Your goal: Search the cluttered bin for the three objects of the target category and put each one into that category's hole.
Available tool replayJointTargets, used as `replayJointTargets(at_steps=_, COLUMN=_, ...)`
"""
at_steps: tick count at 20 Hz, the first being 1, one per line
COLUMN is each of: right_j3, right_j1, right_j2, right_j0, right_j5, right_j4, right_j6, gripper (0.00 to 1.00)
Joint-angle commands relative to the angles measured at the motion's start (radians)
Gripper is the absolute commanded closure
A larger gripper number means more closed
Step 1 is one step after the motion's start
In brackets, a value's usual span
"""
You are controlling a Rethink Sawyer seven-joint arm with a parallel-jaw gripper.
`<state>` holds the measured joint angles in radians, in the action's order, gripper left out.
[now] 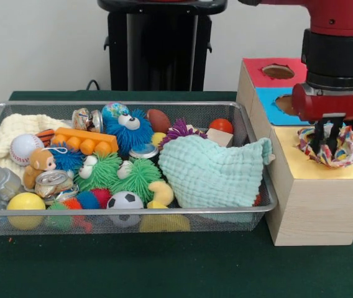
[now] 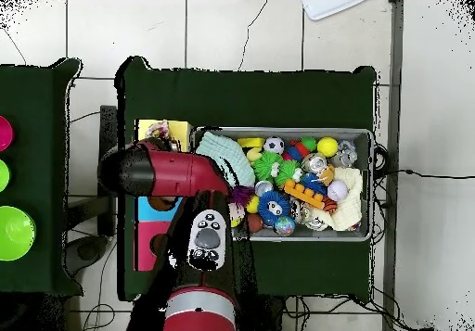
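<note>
My gripper (image 1: 325,141) hangs over the yellow top (image 1: 350,167) of the largest wooden box, right of the wire mesh bin (image 1: 133,212). Its fingers are sunk into a spotted cloth piece (image 1: 344,148), which bunches up in a ring around them and rests on the yellow top. The gripper looks shut on the cloth's middle. The yellow-topped hole is hidden under the cloth. In the overhead view the cloth (image 2: 158,131) shows at the box's end and the arm hides the gripper. No other spotted cloth shows in the bin.
A mint cloth (image 1: 210,171) covers the bin's right part and a cream cloth (image 1: 15,133) its far left. Fuzzy balls, cans, a baseball and a small soccer ball fill the rest. The blue-topped hole (image 1: 286,102) and the red-topped hole (image 1: 278,71) lie behind the gripper.
</note>
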<state>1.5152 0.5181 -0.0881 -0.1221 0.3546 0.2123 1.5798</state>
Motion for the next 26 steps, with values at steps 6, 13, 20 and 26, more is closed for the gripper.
replayJointTargets(at_steps=6, right_j3=0.008, right_j1=-0.173, right_j2=-0.046, right_j0=0.008, right_j5=0.074, right_j4=-0.040, right_j6=0.164, gripper=1.00)
replayJointTargets(at_steps=13, right_j3=-0.028, right_j1=-0.236, right_j2=-0.061, right_j0=0.001, right_j5=0.005, right_j4=-0.028, right_j6=0.187, gripper=1.00)
replayJointTargets(at_steps=20, right_j3=-0.042, right_j1=-0.258, right_j2=-0.040, right_j0=0.017, right_j5=-0.018, right_j4=-0.012, right_j6=0.193, gripper=1.00)
replayJointTargets(at_steps=26, right_j3=-0.042, right_j1=-0.255, right_j2=-0.030, right_j0=0.023, right_j5=-0.023, right_j4=-0.015, right_j6=0.185, gripper=1.00)
